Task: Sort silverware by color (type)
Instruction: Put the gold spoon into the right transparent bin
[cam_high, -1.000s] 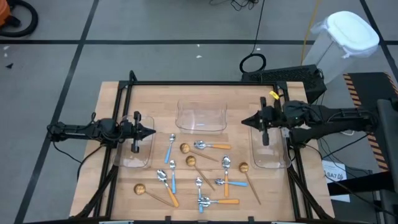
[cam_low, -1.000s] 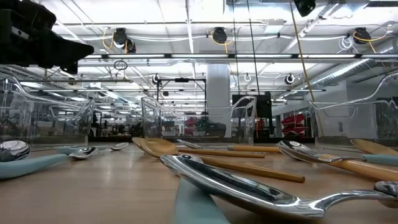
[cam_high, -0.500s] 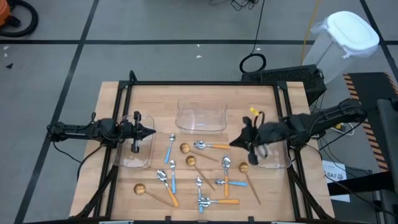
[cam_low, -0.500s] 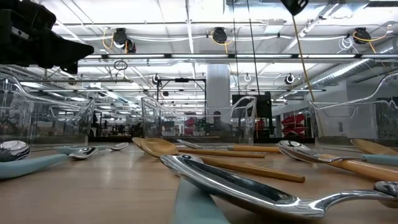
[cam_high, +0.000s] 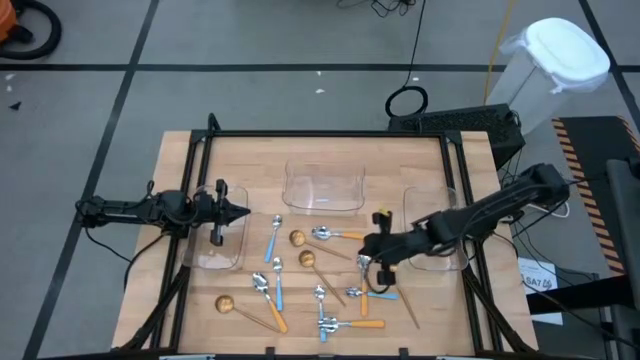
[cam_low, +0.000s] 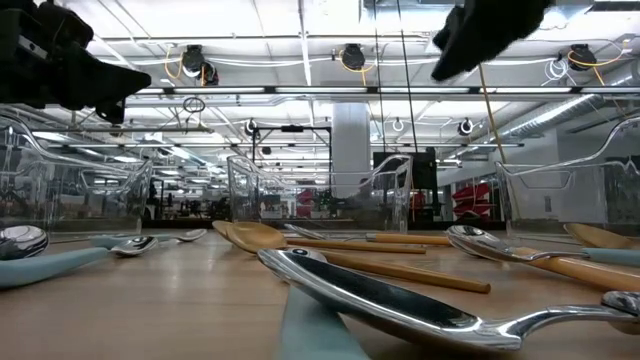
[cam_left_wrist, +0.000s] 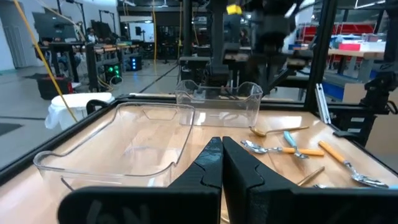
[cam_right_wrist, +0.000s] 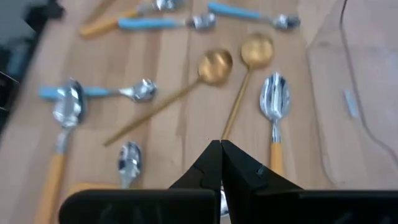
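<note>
Orange-handled, blue-handled and all-gold spoons lie scattered flat on the wooden table's near middle: a gold spoon (cam_high: 297, 238), an orange-handled one (cam_high: 340, 234), a blue-handled one (cam_high: 278, 282). My right gripper (cam_high: 364, 258) is shut and hovers above the spoons right of centre. Its wrist view looks down on two gold spoons (cam_right_wrist: 214, 67) and an orange-handled spoon (cam_right_wrist: 275, 99) just ahead of the fingertips (cam_right_wrist: 221, 146). My left gripper (cam_high: 243, 212) is shut and waits above the left clear tray (cam_high: 215, 245), touching nothing.
Three clear plastic trays stand on the table: left, far middle (cam_high: 323, 188) and right (cam_high: 432, 240). A black frame (cam_high: 320, 133) rims the table. Bare wood shows between the middle tray and the spoons. In the low view, spoons (cam_low: 380, 300) lie close in front.
My right gripper has swung from above the right tray toward the table's left and near edge and has come down over the spoons right of centre. It has stayed shut. No spoon has moved.
</note>
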